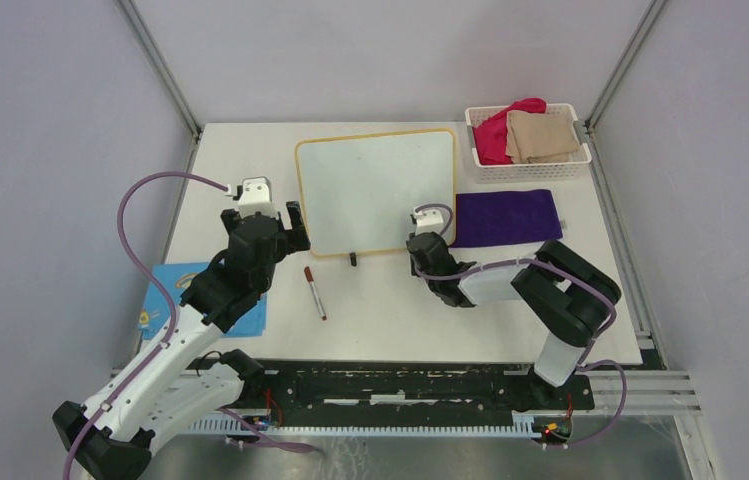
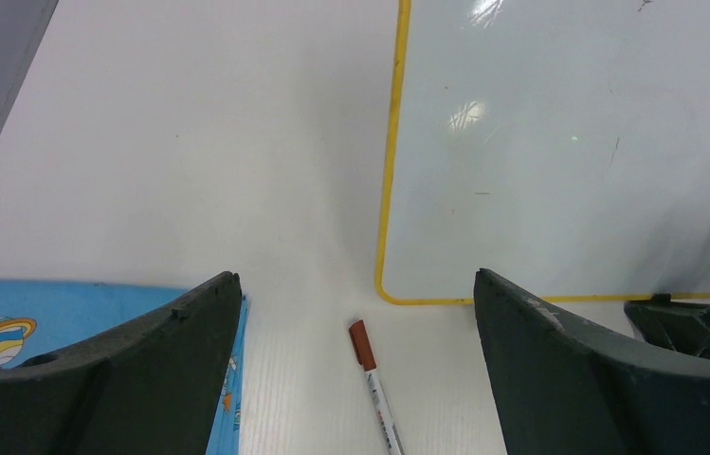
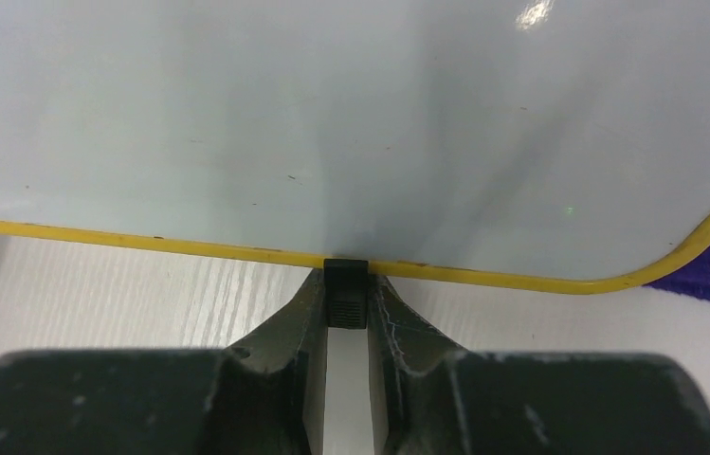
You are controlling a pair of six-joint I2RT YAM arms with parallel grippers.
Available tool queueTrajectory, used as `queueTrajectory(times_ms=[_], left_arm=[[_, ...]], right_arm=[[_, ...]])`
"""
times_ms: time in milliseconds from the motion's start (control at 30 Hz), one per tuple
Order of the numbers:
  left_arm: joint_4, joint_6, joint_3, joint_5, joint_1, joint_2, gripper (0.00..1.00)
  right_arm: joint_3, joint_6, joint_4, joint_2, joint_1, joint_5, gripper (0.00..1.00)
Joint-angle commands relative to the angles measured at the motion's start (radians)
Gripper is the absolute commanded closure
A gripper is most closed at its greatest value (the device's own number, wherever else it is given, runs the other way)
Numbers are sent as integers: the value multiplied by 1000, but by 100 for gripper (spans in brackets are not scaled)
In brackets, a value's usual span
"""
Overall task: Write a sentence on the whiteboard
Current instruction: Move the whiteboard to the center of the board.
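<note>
Your right pincer is clamped on a black foot of the whiteboard, one of two along its near edge. Your left pincer hangs spread wide off the board's near-left corner. One red-capped marker lies on the counter just near of that corner, under the left pincer's gap. One blue card lies near-left of the board, one purple cloth just beside its right edge, and one basket holding two cloths sits off its far-right corner.
</note>
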Motion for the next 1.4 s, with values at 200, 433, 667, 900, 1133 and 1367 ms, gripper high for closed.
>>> queueTrajectory(times_ms=[200, 433, 667, 900, 1133, 1367], left_arm=[[31, -60, 8, -12, -1, -7, 3], [34, -62, 8, 4, -1, -4, 3], [40, -58, 9, 29, 0, -2, 3], [80, -36, -13, 93, 0, -51, 2], [91, -30, -17, 110, 0, -60, 2], [91, -32, -17, 116, -1, -57, 2]], right_arm=[[-184, 141, -163, -141, 29, 36, 100], [-320, 207, -183, -269, 35, 45, 100], [-407, 187, -189, -358, 36, 53, 95], [-386, 135, -225, -413, 36, 82, 54], [-341, 115, -232, -380, 31, 99, 54], [-331, 108, -202, -368, 35, 49, 71]])
